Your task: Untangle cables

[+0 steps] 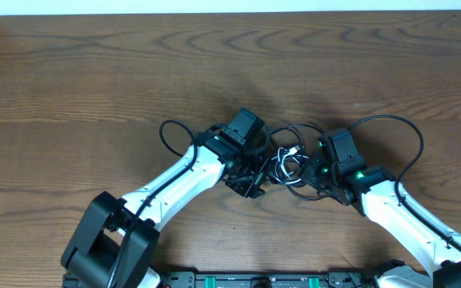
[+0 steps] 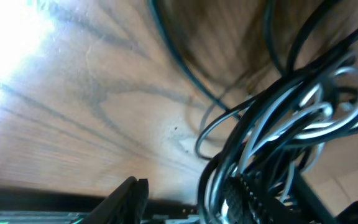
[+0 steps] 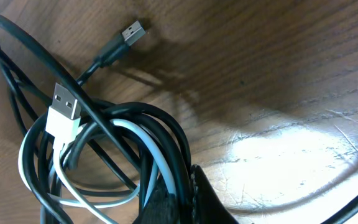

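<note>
text: none legible | labels: none | brands: none | numbers: none | signs: none

From overhead the light is even and mild, and the bench point(image 1: 94, 80) looks sharp, with only soft, faint shadows. At my left wrist a strong white glare burns out the wood at 10 o'clock, and the cables point(image 2: 278, 124) at 3 o'clock are blurred. At my right wrist the picture is sharp. A bright patch lies at 4 o'clock, and the black plug point(image 3: 131, 31) throws its shadow toward 4 o'clock.
</note>
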Robot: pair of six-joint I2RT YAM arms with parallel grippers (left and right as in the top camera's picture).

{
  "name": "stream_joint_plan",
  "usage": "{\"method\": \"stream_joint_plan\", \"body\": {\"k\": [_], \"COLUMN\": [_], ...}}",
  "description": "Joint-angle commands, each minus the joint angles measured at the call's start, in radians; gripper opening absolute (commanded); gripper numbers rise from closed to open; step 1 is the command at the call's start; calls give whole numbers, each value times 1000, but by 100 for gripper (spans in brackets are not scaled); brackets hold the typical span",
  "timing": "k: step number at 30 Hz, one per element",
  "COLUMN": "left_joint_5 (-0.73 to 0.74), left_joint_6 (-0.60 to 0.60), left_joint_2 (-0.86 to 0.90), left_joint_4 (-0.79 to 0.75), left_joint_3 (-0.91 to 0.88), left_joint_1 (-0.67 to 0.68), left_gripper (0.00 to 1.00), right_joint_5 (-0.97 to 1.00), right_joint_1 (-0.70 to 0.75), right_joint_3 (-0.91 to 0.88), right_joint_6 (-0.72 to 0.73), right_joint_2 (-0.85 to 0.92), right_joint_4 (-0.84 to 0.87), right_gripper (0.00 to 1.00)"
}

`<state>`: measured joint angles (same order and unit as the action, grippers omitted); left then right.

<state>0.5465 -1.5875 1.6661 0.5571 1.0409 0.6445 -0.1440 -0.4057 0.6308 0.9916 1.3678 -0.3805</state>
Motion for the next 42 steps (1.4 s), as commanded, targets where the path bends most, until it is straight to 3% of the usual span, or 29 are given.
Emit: {"method": "stream_joint_plan", "body": {"k": [1, 3, 11, 16, 21, 26, 32, 36, 42], "left_joint_5": [-64, -63, -84, -97, -112, -111, -110, -114, -172], "left_joint_6": [-41, -41, -49, -17, 15, -47, -85, -150, -211], "left_joint_2": [-14, -14, -14, -14, -14, -14, -14, -13, -13], "left_joint_4": [-43, -76, -90, 15, 55, 28, 0, 3, 3], "left_joint_3": [12, 12, 10, 10, 10, 10, 10, 10, 10], "left_joint_1": [-1, 5, 58, 56, 53, 55, 69, 103, 140], "left_gripper": [45, 38, 27, 28, 42, 52, 52, 39, 37], "right_joint_5": [-20, -20, -20, -20, -20, -20, -20, -20, -25], "right_joint_1": [1, 1, 1, 1, 1, 1, 1, 1, 1], "right_joint_3": [-5, -5, -5, -5, -5, -5, -5, -5, -5], "right_joint_6": [3, 3, 3, 3, 3, 3, 3, 3, 3], "right_joint_2": [7, 7, 7, 7, 7, 7, 7, 7, 7], "right_joint_4": [-13, -13, -17, -32, -35, -35, -35, -35, -36], "right_gripper": [1, 1, 1, 1, 1, 1, 1, 1, 1]}}
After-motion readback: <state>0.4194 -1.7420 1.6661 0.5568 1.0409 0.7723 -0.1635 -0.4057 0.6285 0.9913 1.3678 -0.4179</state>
